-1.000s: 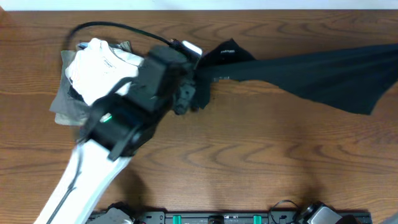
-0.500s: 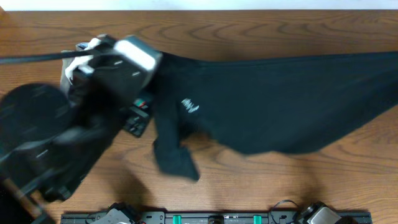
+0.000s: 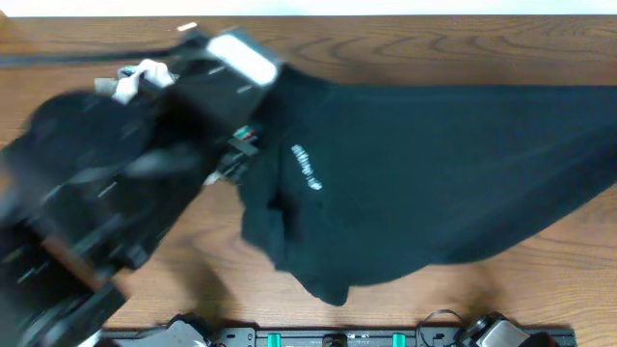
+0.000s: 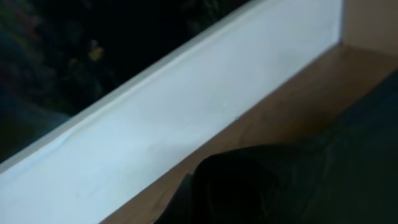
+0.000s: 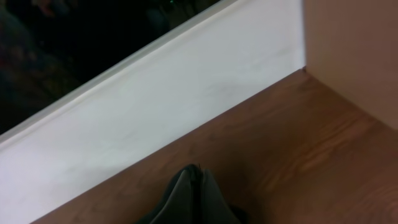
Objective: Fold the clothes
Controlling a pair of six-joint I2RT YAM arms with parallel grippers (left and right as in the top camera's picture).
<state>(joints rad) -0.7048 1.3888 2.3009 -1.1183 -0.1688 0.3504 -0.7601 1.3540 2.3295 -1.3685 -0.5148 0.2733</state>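
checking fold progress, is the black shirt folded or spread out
Spread out, not folded. The black polo shirt is held up as one broad sheet above the table, chest lettering showing, a loose corner bunched near the front edge.

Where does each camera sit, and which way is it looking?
Overhead: fixed above the table, looking straight down at the black shirt; the blurred left arm shows.
Left wrist: on the left arm, looking low across the wood to a white wall; black shirt bunches where its fingers would be.
Right wrist: on the right arm, facing that same wall; the shut right gripper shows at the bottom.
Shared: both wrist views see wall and wood; overhead and left wrist both see the shirt.
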